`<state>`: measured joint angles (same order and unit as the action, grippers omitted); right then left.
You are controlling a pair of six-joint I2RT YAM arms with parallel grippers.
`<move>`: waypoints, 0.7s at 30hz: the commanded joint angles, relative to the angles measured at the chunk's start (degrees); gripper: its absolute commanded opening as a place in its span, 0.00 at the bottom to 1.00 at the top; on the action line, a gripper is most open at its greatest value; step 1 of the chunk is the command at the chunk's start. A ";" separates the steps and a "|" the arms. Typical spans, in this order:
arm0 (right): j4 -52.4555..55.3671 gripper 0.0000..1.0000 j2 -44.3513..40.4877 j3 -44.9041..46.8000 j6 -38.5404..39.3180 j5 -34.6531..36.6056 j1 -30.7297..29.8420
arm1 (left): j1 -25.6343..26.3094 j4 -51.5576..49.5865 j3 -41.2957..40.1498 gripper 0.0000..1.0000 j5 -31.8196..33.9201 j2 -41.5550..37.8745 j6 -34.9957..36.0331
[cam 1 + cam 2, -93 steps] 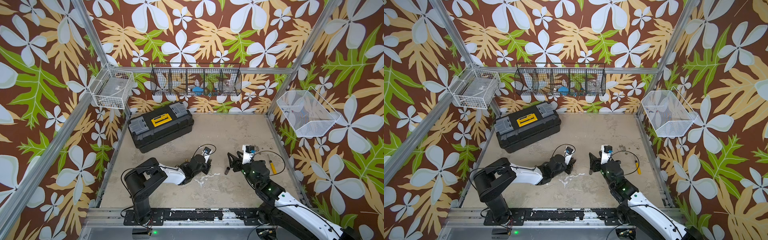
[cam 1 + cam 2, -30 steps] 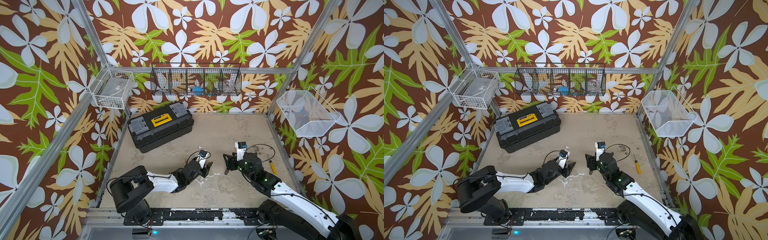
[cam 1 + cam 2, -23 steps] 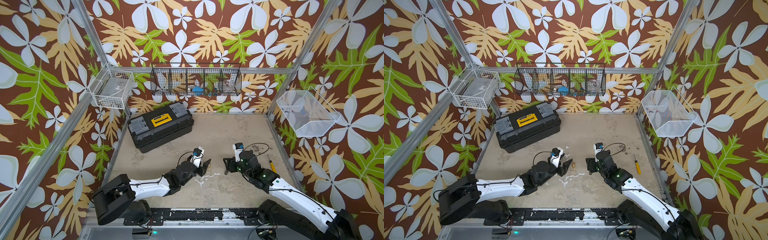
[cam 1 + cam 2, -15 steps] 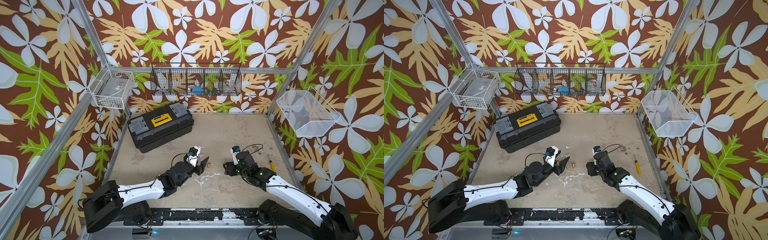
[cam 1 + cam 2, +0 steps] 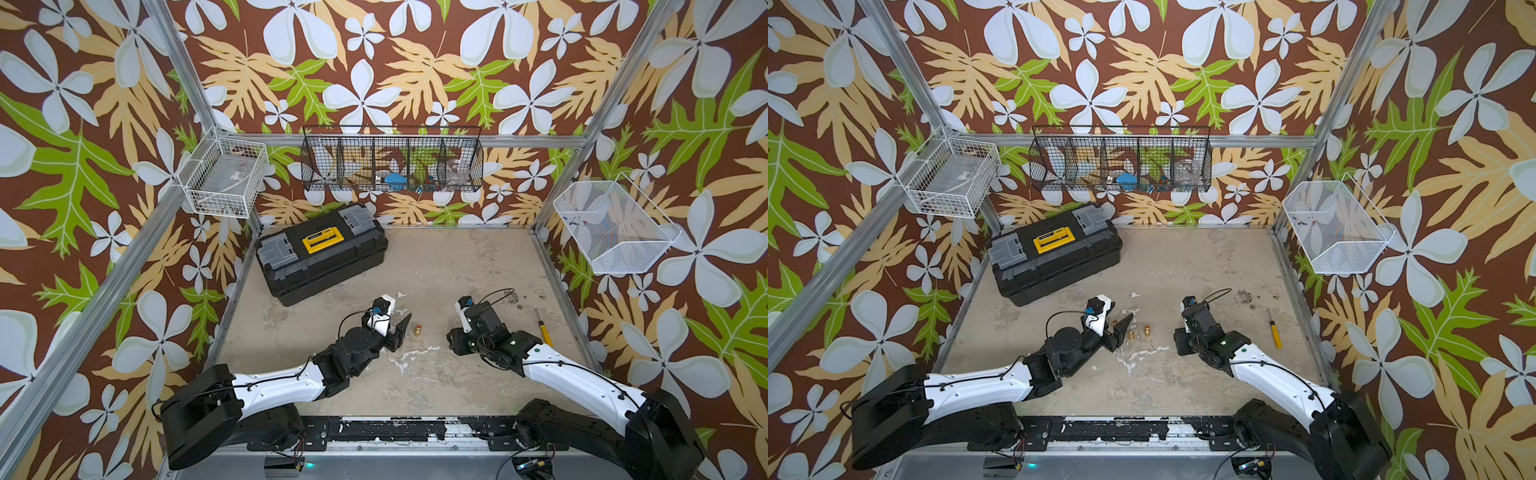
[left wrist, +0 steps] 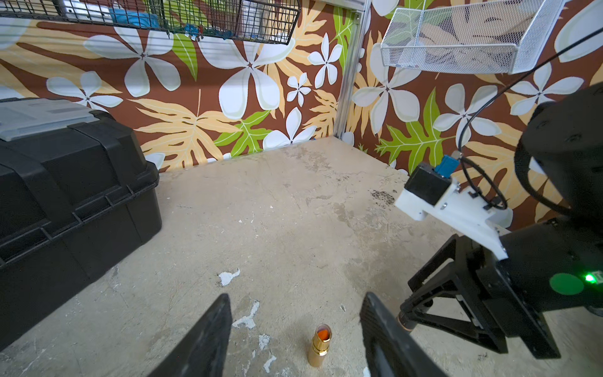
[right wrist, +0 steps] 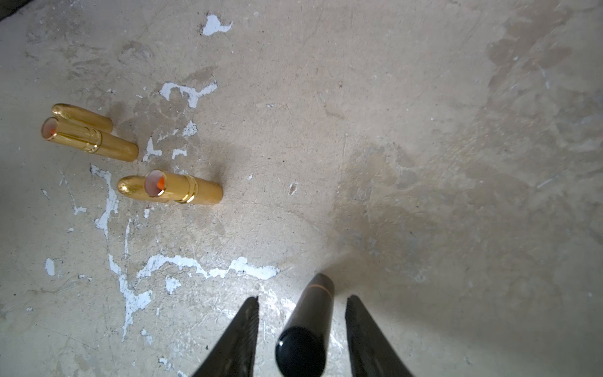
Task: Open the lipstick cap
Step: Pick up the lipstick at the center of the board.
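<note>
Arms reach in from the near edge of the table [image 5: 457,266], the left gripper [image 6: 297,295] left of centre and the right gripper [image 7: 302,297] right of centre, the left one held higher and the right one low over the surface.

The right gripper's fingers stand partly apart on either side of the black lipstick [image 7: 310,320]. The lipstick is in one piece and capped, with its ringed end down by the table. In the right wrist view a gap shows on each side of it, so it is straddled, not clamped.

The left gripper is spread wide with nothing in it. In the left wrist view one of the gold lipsticks [image 6: 320,347] stands upright on the table in line with the gap between its fingers, uncapped and showing orange.

The right wrist view shows two such uncapped lipsticks, each with one of the gold caps [image 7: 83,117] just beside it. This cluster sits between the two grippers, nearer the left one.

Further right, near the table's right edge, lies a yellow-handled tool [image 5: 543,332].

At the far left sits a black toolbox [image 5: 320,253] with a yellow latch.

On the far wall hangs a black wire rack [image 5: 392,160], with a white wire basket [image 5: 226,183] on the left wall and a white mesh basket [image 5: 615,226] on the right wall.
</note>
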<state>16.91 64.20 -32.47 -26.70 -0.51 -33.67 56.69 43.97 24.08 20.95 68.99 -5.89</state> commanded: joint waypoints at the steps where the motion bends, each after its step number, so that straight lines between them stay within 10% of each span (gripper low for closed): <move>1: 0.04 0.43 0.79 -0.16 0.53 -0.80 0.01 | 0.00 2.13 -0.34 0.65 0.76 -0.17 -0.17; 21: -0.56 0.18 -1.19 -0.27 1.78 0.98 0.01 | 0.00 2.06 -0.07 0.64 -0.94 0.62 -0.05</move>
<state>16.73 63.57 -32.27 -25.54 0.25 -33.69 56.69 44.38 23.86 20.71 69.67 -6.07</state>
